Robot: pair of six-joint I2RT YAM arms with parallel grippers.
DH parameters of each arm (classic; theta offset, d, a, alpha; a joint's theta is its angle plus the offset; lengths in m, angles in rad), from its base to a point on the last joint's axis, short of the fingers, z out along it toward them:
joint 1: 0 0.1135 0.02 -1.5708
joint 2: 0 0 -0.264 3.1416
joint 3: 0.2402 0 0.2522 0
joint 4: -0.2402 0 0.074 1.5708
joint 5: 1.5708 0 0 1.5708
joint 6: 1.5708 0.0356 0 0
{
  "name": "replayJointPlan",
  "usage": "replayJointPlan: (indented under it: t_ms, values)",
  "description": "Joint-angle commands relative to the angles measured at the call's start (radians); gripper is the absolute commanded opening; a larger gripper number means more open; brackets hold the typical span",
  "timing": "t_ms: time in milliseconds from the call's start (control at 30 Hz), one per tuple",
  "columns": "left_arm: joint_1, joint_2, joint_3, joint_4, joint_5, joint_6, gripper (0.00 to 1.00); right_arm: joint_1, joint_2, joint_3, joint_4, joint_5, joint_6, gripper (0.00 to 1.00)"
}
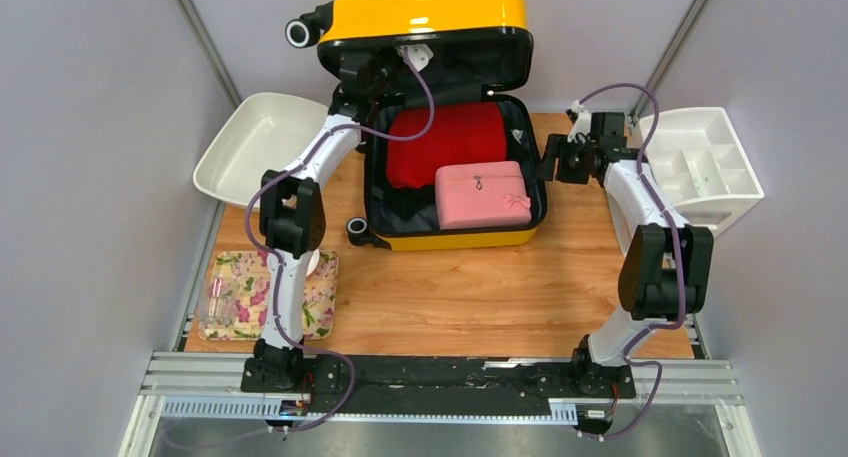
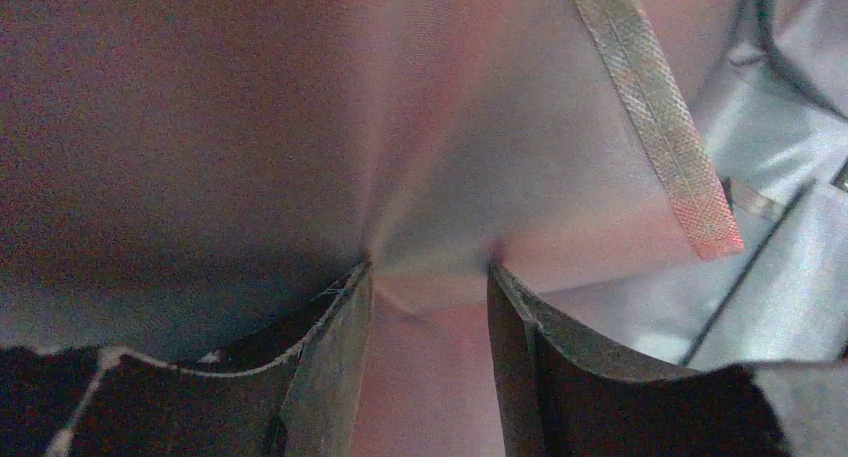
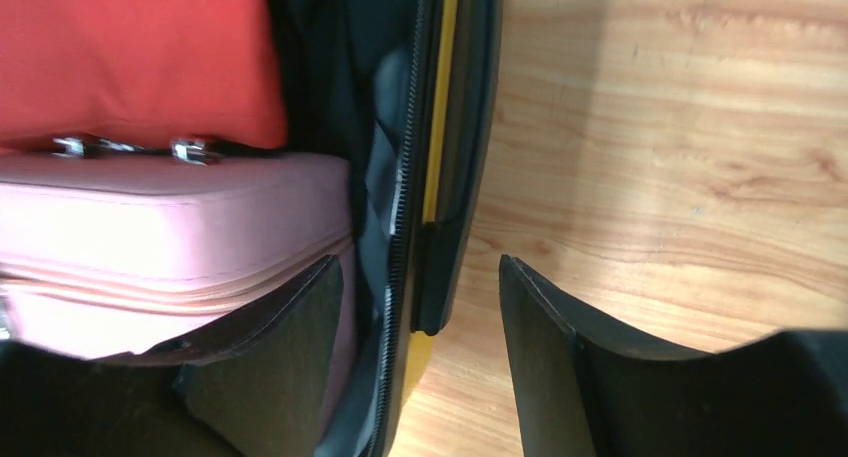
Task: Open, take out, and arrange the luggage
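Yellow suitcase (image 1: 455, 239) sits at 12 o'clock on the wooden table (image 1: 480, 297). It is open, with the lid (image 1: 425, 17) tipped up and back at the far side.

Left gripper (image 1: 385, 69) is up under the lid. In the left wrist view its fingers are spread, with the tips pressed into the grey lining (image 2: 300, 127), and creases fan out from both tips. It looks like it is propping the lid so it can't drop. I can't confirm that it pinches any cloth. A grey webbing strap (image 2: 660, 107) runs across at 1 o'clock of that view.

Right gripper (image 1: 552, 160) is at the base's 3 o'clock rim with its fingers wide apart, holding nothing. It straddles the zipper edge (image 3: 405, 177). One finger (image 3: 290, 357) is inside, just beside the pink case (image 1: 482, 195), and the other (image 3: 560, 377) is outside over bare wood. It is probably steadying the shell, or lining up to reach in.

Inside the base, the red folded cloth (image 1: 450, 137) is at the far side. The pink case lies at the near side and looks to rest partly on the cloth. Nothing has been taken out yet.

The drop spots are free, except for the floral tray:
- White dish (image 1: 250, 142) at 10 o'clock.
- White compartment organiser (image 1: 705, 162) at 2 o'clock.
- Floral tray (image 1: 315, 297) at 8 o'clock, partly under the left arm.

Opening looks nearly done. Unpacking is next, likely starting with the pink case since it is nearest the right fingers.
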Motion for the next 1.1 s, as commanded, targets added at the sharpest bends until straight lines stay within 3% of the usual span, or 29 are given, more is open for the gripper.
replayJointPlan:
  t_ms: [0,133,200,233,267,300,333,367,700,833,967,1033,1067]
  values:
    - [0.021,0.076,0.173,0.077,-0.039,-0.028,0.55,0.029,0.067,0.065,-0.089,0.048,-0.09,0.63]
    - [0.026,0.052,0.074,0.158,-0.052,-0.025,0.55,0.084,0.115,0.07,-0.098,0.067,-0.102,0.61]
    - [0.026,0.026,-0.011,0.203,-0.045,-0.028,0.55,0.098,0.131,0.068,-0.093,0.094,-0.102,0.56]
    - [0.026,0.008,-0.029,0.211,-0.048,-0.031,0.55,0.098,0.135,0.068,-0.098,0.102,-0.102,0.5]
    - [0.026,0.003,-0.045,0.217,-0.054,-0.036,0.55,0.101,0.138,0.067,-0.113,0.107,-0.102,0.27]
    - [0.024,-0.002,-0.049,0.223,-0.057,-0.037,0.54,0.099,0.129,0.061,-0.124,0.105,-0.108,0.14]
    - [0.024,-0.003,-0.049,0.221,-0.059,-0.048,0.54,0.101,0.118,0.039,-0.136,0.102,-0.125,0.04]
    - [0.024,-0.008,-0.05,0.221,-0.06,-0.048,0.54,0.101,0.104,0.022,-0.153,0.097,-0.139,0.0]
    - [0.021,-0.023,-0.081,0.272,-0.01,-0.043,0.54,0.107,-0.131,-0.228,-0.271,0.035,-0.369,0.0]
    - [0.02,0.0,-0.035,0.243,0.004,-0.045,0.55,0.104,-0.174,-0.249,-0.306,0.022,-0.387,0.0]
    - [0.017,0.061,0.104,0.183,-0.009,-0.053,0.56,0.098,-0.154,-0.191,-0.351,0.056,-0.418,0.02]
    - [0.015,0.075,0.114,0.178,-0.008,-0.057,0.56,0.092,-0.163,-0.106,-0.382,0.052,-0.415,0.18]
    - [0.012,0.07,0.079,0.197,0.001,-0.05,0.56,0.087,-0.181,-0.085,-0.374,0.03,-0.407,0.35]
